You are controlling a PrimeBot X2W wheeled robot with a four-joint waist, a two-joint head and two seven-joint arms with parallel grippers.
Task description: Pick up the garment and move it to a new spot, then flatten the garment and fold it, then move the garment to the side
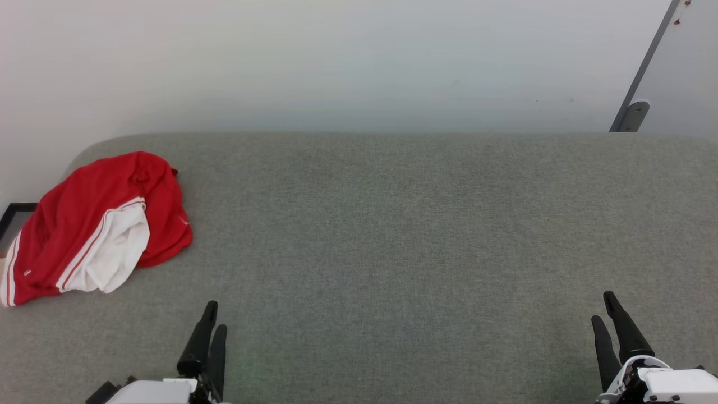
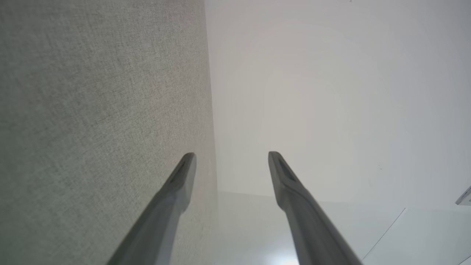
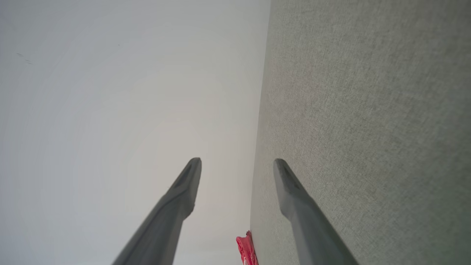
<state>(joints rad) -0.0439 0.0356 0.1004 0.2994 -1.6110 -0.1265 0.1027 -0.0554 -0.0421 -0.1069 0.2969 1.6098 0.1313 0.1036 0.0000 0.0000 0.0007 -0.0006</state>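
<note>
The garment (image 1: 84, 224) is a bright red shirt with a white sleeve and red-and-white trim. It lies crumpled in a heap at the far left of the grey cloth-covered table (image 1: 392, 224). A small red bit of the garment (image 3: 247, 250) shows in the right wrist view, low between the fingers. My left gripper (image 1: 216, 317) hovers at the near edge, below and right of the heap, well apart from it. Its fingers stand open (image 2: 232, 156) with nothing between them. My right gripper (image 1: 604, 307) is at the near right, its fingers apart (image 3: 237, 162) and holding nothing.
A pale wall (image 1: 336, 62) rises behind the table's far edge. A grey metal bar (image 1: 639, 73) leans at the upper right. A dark frame (image 1: 14, 216) shows past the table's left end. Bare grey table surface stretches from the garment to the right edge.
</note>
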